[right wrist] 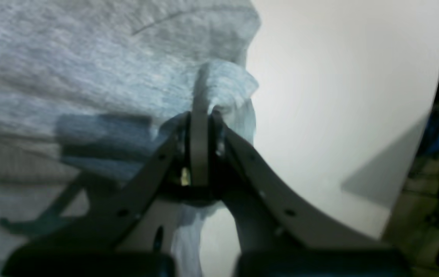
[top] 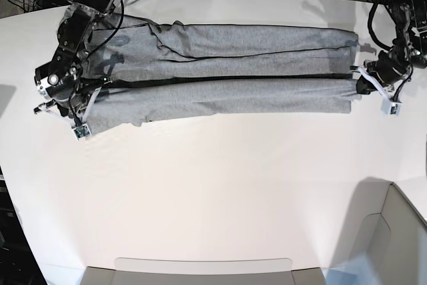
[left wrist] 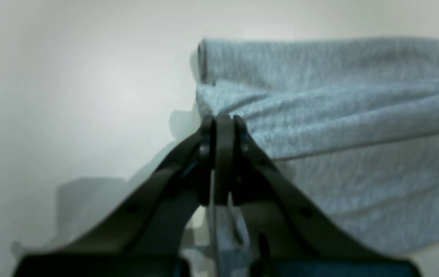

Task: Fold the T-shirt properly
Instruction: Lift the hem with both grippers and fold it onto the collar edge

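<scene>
Base view: T-shirt (top: 220, 71) stretched lengthwise across far half of white table (top: 213, 191), pinched at opposite ends by left gripper (top: 358, 83) and right gripper (top: 85, 101); near half bare.

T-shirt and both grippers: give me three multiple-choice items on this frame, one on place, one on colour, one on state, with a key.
1. Where does the T-shirt lie on the white table?
A. along the far edge
B. at the near edge
C. hanging off the side

2. What colour is the T-shirt?
A. red
B. heather grey
C. black

3. How do the left gripper and right gripper stand?
A. both wide open
B. one open, one shut
C. both shut on fabric

Key: 1 A, the base view shows it stretched across the far side; 2 B, grey in every view; 3 C, each wrist view shows the jaws pinching cloth at one end.
</scene>
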Robot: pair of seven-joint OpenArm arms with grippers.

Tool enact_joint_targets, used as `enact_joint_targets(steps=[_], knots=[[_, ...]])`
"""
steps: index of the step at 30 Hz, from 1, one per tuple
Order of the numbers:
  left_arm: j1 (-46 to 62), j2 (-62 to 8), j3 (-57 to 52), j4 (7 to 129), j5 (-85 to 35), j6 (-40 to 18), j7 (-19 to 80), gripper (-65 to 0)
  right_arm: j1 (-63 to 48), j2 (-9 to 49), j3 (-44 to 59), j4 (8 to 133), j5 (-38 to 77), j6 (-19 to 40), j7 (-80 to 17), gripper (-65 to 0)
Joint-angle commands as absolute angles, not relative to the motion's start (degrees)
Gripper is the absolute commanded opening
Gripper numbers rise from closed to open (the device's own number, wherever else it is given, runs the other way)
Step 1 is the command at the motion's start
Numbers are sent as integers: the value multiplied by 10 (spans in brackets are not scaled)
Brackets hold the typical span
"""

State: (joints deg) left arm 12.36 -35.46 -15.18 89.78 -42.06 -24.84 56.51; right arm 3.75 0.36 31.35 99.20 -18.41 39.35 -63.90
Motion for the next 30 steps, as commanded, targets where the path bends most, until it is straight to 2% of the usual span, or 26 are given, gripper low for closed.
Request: enact_joint_targets(steps=[1, 4, 11, 23, 30], knots=[[126, -368, -160, 909, -424, -247, 554, -650, 51, 9, 316, 1011, -192, 400, -655, -650], [140, -368, -164, 911, -424, -247, 554, -650, 49, 11, 316, 1037, -192, 400, -698, -650], [185, -350, -227, 913, -427, -251, 555, -650, 15, 9, 314, 1090, -193, 400, -703, -650], [244, -349, -235, 986, -425, -251, 555, -650, -74, 0, 316, 1149, -197, 400, -703, -650], [255, -337, -228, 976, -423, -251, 555, -650, -111, -7, 316, 1149, -194, 400, -703, -650]])
